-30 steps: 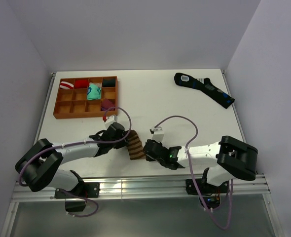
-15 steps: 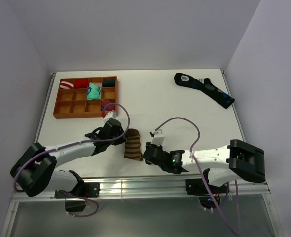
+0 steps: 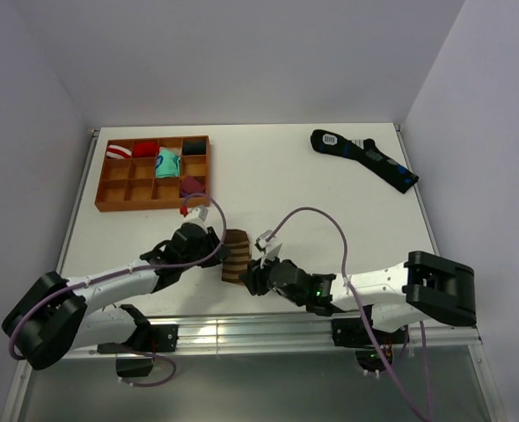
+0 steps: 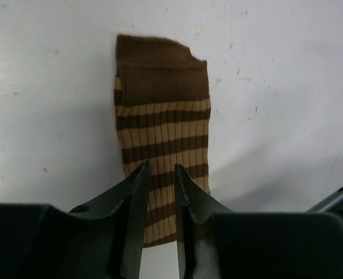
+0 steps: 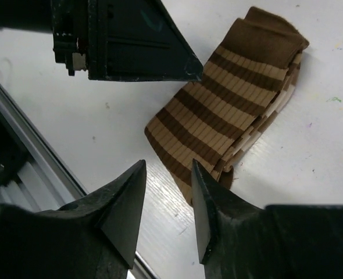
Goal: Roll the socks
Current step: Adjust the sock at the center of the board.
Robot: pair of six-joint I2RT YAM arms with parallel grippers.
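Observation:
A brown sock with tan stripes point(image 3: 235, 257) lies folded flat on the white table, near the front edge. It fills the left wrist view point(image 4: 163, 110), and the right wrist view point(image 5: 229, 110) shows its stacked layers. My left gripper point(image 3: 215, 250) is at the sock's left side, its tips point(image 4: 160, 168) over the striped end. Its jaws stand a narrow gap apart and hold nothing. My right gripper point(image 3: 252, 274) is at the sock's near right corner. It is open and empty point(image 5: 168, 168), with the sock's end just ahead of its tips.
A wooden compartment tray point(image 3: 112, 187) at the back left holds several rolled socks. A dark blue sock pair point(image 3: 365, 158) lies at the back right. The metal rail point(image 3: 242, 332) runs along the table's front edge, close behind both grippers.
My left gripper has barely moved across and sits a little higher. My right gripper has moved left toward the sock's near end. The sock has shifted slightly left.

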